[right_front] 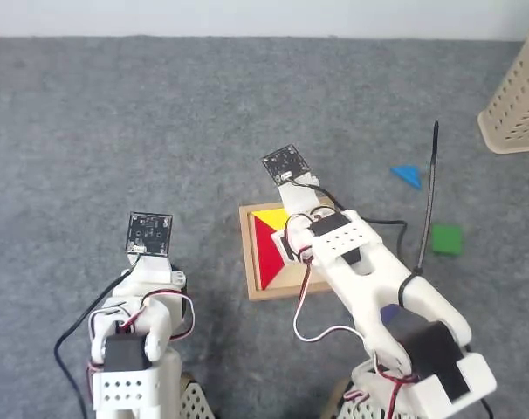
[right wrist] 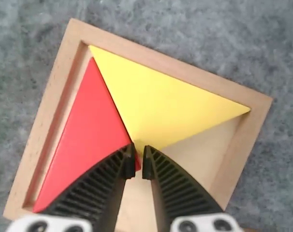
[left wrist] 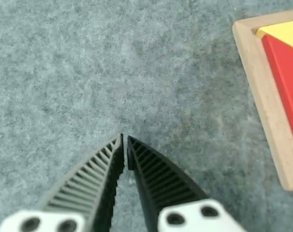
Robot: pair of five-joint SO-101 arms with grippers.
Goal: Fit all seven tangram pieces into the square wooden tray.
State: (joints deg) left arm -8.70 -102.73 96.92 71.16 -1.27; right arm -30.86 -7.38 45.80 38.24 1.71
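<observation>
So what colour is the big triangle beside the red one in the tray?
It's a yellow triangle, clearest in the right wrist view.

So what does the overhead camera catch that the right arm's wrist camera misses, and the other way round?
From above: a blue triangle and a green square lying loose on the grey carpet off to one side of the square wooden tray, a beige basket at the corner, and the left arm. From the right wrist: the right gripper, shut, over where the red triangle and yellow triangle meet, plus the tray's bare wooden floor. Shared: the tray, those two triangles seated in it, and the carpet.
</observation>
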